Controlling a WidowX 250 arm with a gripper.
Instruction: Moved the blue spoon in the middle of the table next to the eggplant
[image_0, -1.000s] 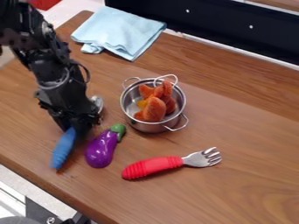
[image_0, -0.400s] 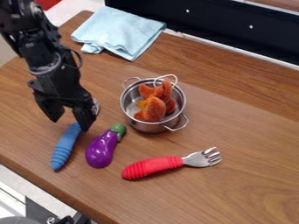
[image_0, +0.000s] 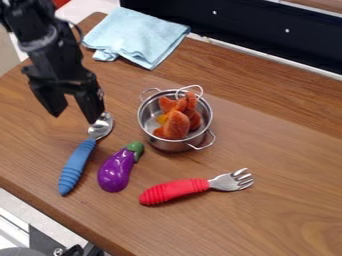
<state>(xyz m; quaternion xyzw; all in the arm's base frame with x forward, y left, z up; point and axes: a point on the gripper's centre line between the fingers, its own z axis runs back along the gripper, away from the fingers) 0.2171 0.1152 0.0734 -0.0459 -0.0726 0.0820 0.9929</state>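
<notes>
The black gripper (image_0: 75, 119) is open above the table at the left, its two fingers spread with nothing between them. Just below it lies the blue spoon (image_0: 77, 165), its metal bowl toward the pot and its blue handle toward the table's front edge. One fingertip is close above the spoon's bowl; whether they touch I cannot tell. To the right of the blue handle, with a narrow gap, lies the purple eggplant (image_0: 116, 171), its green stem end pointing up and right.
A metal pot (image_0: 176, 143) with orange food pieces (image_0: 176, 124) stands behind and right of the eggplant. A red-handled fork (image_0: 175, 191) lies right of the eggplant. A folded light-blue cloth (image_0: 137, 36) is at the back of the wooden table (image_0: 267, 135).
The gripper has opened, let go of the blue spoon and moved up and back from its handle. The spoon's metal bowl has come into sight; the eggplant has not moved.
</notes>
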